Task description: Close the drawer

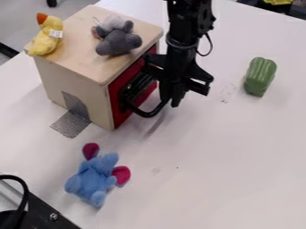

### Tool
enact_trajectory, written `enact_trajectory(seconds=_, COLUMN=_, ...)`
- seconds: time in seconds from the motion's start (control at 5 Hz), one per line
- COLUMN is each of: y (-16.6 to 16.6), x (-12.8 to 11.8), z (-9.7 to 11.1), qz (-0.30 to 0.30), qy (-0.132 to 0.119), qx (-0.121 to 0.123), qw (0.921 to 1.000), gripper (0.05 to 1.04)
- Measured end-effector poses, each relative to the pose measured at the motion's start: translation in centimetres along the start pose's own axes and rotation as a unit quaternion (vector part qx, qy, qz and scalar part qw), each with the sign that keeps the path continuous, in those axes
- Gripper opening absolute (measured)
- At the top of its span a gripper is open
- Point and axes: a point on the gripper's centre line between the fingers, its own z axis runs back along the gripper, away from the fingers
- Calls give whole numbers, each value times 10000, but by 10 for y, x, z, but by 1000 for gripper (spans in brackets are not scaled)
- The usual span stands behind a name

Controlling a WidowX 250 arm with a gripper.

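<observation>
1. The drawer's red front (118, 112) is on the right-hand face of the wooden box (71, 78), in the upper left of the frame; how far out it stands, I can't tell.
2. Its curved black handle (147, 113) juts out, and the gripper (171, 100) hangs down at the handle's outer end. How open the gripper is, and whether it has hold of the handle, I can't tell.
3. Closing likely calls for a low, level push toward the upper left, square to the front, easing off once it seats. Pressing off-centre could jam the drawer or turn the box on the table (209, 179).
4. Push gently: a grey toy (116, 42) and a yellow toy duck (46, 39) sit on top.
</observation>
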Motion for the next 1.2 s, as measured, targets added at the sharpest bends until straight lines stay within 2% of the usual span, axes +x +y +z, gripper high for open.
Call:
enact_trajectory(seconds=0.2, y=1, x=-2, z=0, qz=10, qy=18, qx=-3, qw=10000, gripper=158)
enact_trajectory(seconds=0.4, y=3, x=-7, z=0, qz=273, qy=114, qx=-132, qw=9995, gripper=386)
enact_trajectory(seconds=0.6, y=1, x=-8, z=3, qz=244, qy=110, qx=-213, qw=9994, gripper=705)
enact_trajectory(seconds=0.8, y=-10, x=-7, z=14, qz=84, qy=-61, qx=-372, qw=9993, gripper=972)
enact_trajectory(seconds=1.2, y=-45, x=-3, z=56, qz=-391, qy=-524, qx=-758, qw=9950, gripper=1000)
